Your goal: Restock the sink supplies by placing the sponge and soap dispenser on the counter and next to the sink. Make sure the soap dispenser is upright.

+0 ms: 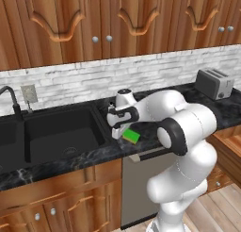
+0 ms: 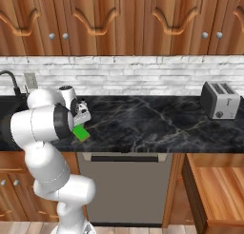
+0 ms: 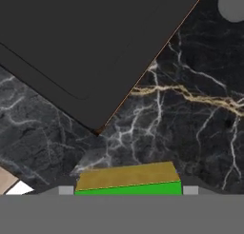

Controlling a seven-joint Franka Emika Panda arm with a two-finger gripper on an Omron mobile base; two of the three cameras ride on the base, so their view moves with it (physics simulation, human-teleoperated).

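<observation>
The sponge [image 3: 128, 180] sat gripped between the jaws, above the bench [image 3: 190, 128] beside the sink [image 3: 86, 47].

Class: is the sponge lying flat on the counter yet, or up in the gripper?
Cannot tell. The sponge sits between the gripper's fingers by the sink; contact with the counter is unclear.
</observation>
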